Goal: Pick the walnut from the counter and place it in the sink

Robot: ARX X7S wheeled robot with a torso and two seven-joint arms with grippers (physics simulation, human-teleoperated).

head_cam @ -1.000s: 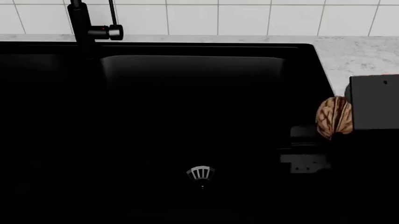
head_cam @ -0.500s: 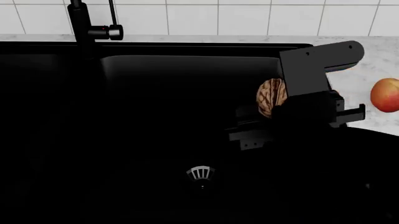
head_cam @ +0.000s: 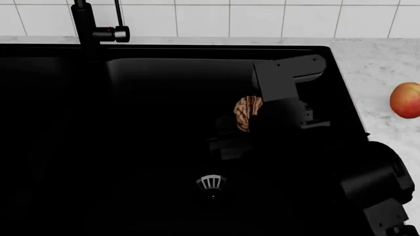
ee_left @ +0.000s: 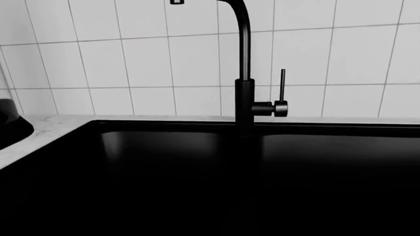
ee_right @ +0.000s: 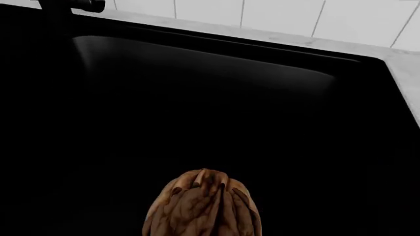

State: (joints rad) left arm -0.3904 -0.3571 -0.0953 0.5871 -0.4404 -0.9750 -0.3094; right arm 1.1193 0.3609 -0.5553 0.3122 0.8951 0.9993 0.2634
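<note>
The brown wrinkled walnut is held in my right gripper, which is shut on it above the right basin of the black sink. The walnut hangs well above the silver drain strainer. In the right wrist view the walnut fills the near edge over the dark basin. The white marble counter lies to the right of the sink. My left gripper does not show; the left wrist view only shows the sink and the faucet.
A black faucet stands at the sink's back left rim. A smooth red-orange fruit sits on the counter at the right. White tiled wall runs behind the sink. A dark object sits on the counter in the left wrist view.
My right gripper has carried the walnut leftward from the sink's right edge to over the middle of the basin. The fruit came into view as the arm moved off it.
</note>
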